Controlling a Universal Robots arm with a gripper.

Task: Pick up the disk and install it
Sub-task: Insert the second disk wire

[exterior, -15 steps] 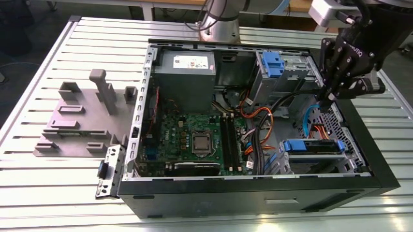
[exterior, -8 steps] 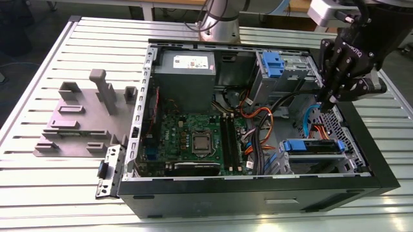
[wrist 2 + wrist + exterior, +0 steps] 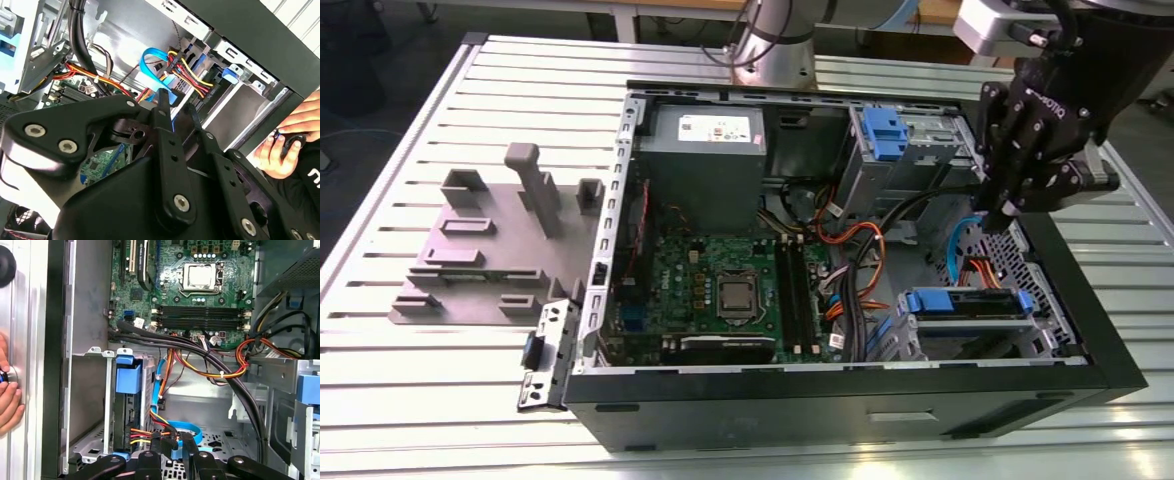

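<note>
The black multi-link claw [image 3: 1003,215] hangs over the open black computer tower case [image 3: 854,395], near its edge on the exterior view's right, fingertips pointing down into the chassis. In the second wrist view the claw [image 3: 167,107] has its black fingers [image 3: 165,135] drawn close together, tips almost meeting, and nothing is pinched between them. The arm comes in from above, its dark wrist block tilted over the case's rim.

Right under the fingertips lies a bundle of red, yellow and orange power wires with a flat blue data cable [image 3: 182,427], and in the first wrist view the claw [image 3: 172,455] sits just above them.

And there's the disk: the flat silver hard drive with the blue plastic carrier rail [image 3: 970,303] is seated in the metal drive cage at the case's lower corner on the exterior view's right, just below the claw. In the first wrist view the disk [image 3: 128,380] stands edge-on in that cage, its blue tab showing.

Further out, the green motherboard [image 3: 720,285] fills the case floor, the large grey power-supply box [image 3: 704,135] beyond it. A person's hand [image 3: 287,137] rests outside the case wall. A grey slotted plastic stand [image 3: 494,240] sits on the ribbed metal worktop [image 3: 400,400].
</note>
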